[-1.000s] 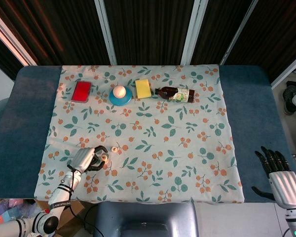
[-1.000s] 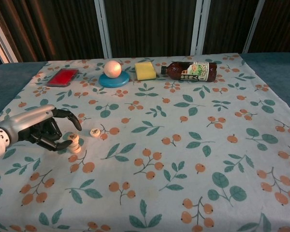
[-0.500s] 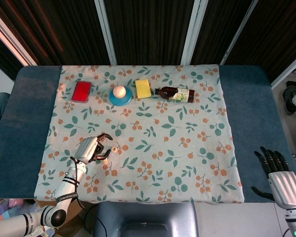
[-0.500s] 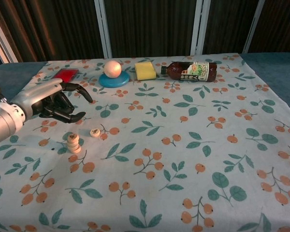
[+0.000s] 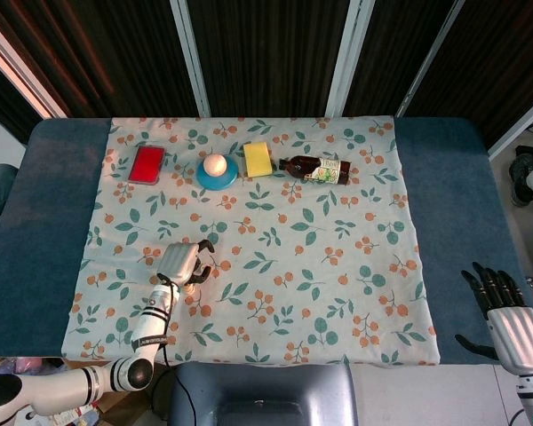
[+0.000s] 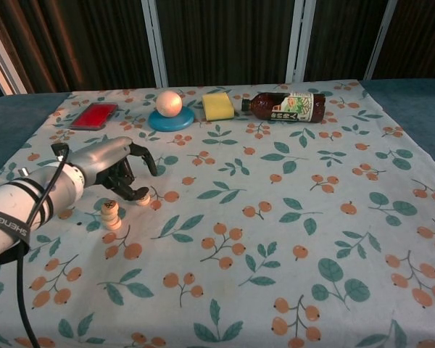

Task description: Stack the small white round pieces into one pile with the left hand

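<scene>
A short pile of small white round pieces [image 6: 111,214] stands on the floral cloth at the front left; the head view shows this pile [image 5: 188,287] just below my left hand. One loose white piece [image 6: 143,199] lies to the pile's right. My left hand [image 6: 119,171] hangs over that loose piece with fingers curled down and apart, the thumb tip at the piece's edge. In the head view the left hand [image 5: 185,262] hides the loose piece. My right hand [image 5: 508,316] hovers beyond the cloth at the front right, fingers spread, holding nothing.
Along the far edge lie a flat red object [image 6: 93,115], a blue dish [image 6: 171,119] with a pale ball [image 6: 167,102] on it, a yellow sponge [image 6: 218,106] and a brown bottle [image 6: 286,106] on its side. The floral cloth [image 6: 275,239] covers the blue table [image 5: 44,222].
My left hand let go of the pile, lifted away, then swung right and came down over the loose piece. The pile stands unchanged. The right hand has not moved.
</scene>
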You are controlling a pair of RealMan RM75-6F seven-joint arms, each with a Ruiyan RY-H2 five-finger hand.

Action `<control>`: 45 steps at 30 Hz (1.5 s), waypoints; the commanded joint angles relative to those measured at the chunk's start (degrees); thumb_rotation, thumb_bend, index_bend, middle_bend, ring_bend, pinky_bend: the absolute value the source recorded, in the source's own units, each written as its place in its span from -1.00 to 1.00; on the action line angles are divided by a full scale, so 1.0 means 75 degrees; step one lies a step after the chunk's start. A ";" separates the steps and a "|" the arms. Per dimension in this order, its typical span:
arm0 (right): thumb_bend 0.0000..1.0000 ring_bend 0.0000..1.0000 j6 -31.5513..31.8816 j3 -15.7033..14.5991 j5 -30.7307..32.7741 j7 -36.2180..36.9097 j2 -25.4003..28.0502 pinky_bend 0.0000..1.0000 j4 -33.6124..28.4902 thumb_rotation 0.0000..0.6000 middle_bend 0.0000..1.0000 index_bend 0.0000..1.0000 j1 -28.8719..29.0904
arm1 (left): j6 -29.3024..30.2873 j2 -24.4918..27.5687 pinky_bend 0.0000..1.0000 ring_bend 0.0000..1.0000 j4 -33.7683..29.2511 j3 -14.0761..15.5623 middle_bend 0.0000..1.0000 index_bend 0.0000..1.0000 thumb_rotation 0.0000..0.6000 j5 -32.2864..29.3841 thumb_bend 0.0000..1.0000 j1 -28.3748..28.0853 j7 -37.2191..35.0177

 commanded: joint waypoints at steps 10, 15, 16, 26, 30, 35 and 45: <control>-0.86 -1.00 -0.0026 -0.0017 -0.0033 0.0018 0.0014 -1.00 -0.0005 1.00 -1.00 -1.00 0.0014 | 0.0580 0.0086 1.00 1.00 -0.0537 0.0161 1.00 -0.22 1.00 -0.0817 -0.21 -0.0365 0.1813; -0.86 -1.00 -0.0002 -0.0008 -0.0032 0.0059 0.0028 -1.00 -0.0001 1.00 -1.00 -1.00 0.0009 | 0.0961 0.0152 1.00 1.00 -0.0826 0.0270 1.00 -0.24 1.00 -0.1206 -0.21 -0.0444 0.2607; -0.86 -1.00 -0.0006 -0.0011 -0.0037 0.0060 0.0029 -1.00 -0.0001 1.00 -1.00 -1.00 0.0011 | 0.1038 0.0131 1.00 1.00 -0.0826 0.0287 1.00 -0.25 1.00 -0.1183 -0.21 -0.0448 0.2655; -0.86 -1.00 0.0012 -0.0033 -0.0086 0.0130 0.0057 -1.00 -0.0004 1.00 -1.00 -1.00 0.0007 | 0.1394 -0.0028 1.00 1.00 -0.0914 0.0476 1.00 -0.25 1.00 -0.0993 -0.24 -0.0426 0.2899; -0.86 -1.00 0.0008 -0.0054 -0.0124 0.0151 0.0067 -1.00 -0.0007 1.00 -1.00 -1.00 0.0010 | 0.1433 -0.0141 1.00 1.00 -0.0871 0.0445 1.00 -0.25 1.00 -0.0958 -0.25 -0.0421 0.2828; -0.86 -1.00 0.0026 -0.0056 -0.0128 0.0190 0.0075 -1.00 -0.0002 1.00 -1.00 -1.00 0.0002 | 0.1430 -0.0341 1.00 1.00 -0.0624 0.0457 1.00 -0.25 1.00 -0.0917 -0.24 -0.0385 0.2706; -0.86 -1.00 0.0027 -0.0053 -0.0118 0.0225 0.0088 -1.00 -0.0003 1.00 -1.00 -1.00 0.0001 | 0.1325 -0.0501 1.00 1.00 -0.0334 0.0504 1.00 -0.25 1.00 -0.0844 -0.25 -0.0343 0.2666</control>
